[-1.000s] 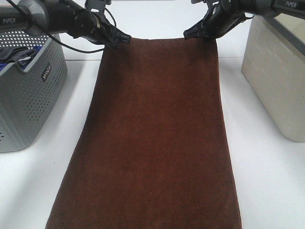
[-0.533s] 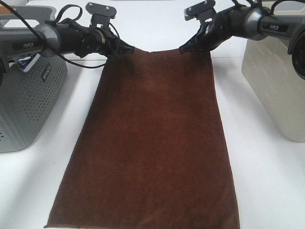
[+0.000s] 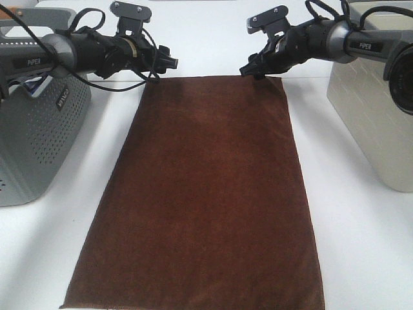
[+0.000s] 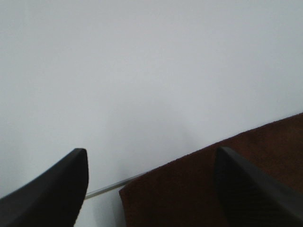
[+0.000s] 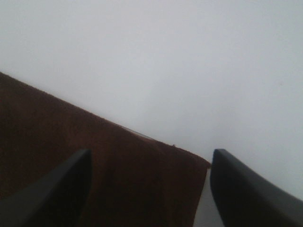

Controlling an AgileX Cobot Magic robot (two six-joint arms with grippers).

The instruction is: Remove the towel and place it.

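Left end effector [image 3: 169,62] and right end effector [image 3: 248,69] both released, fingers spread, hovering at the far corners of the towel [image 3: 206,194]. Towel lies flat on the desk [image 3: 361,245], between grey basket [image 3: 39,123] and beige bin [image 3: 374,97].

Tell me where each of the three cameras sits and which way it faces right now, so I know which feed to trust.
Exterior high: mounted above, looking down on the white table, the spread towel, grey basket and beige bin; shows both arms, left gripper and right gripper.
Left wrist: on the left arm, looking past its open fingers at one towel corner.
Right wrist: on the right arm, past its open fingers at the other corner.
Shared: all three show the towel's far edge on the table.
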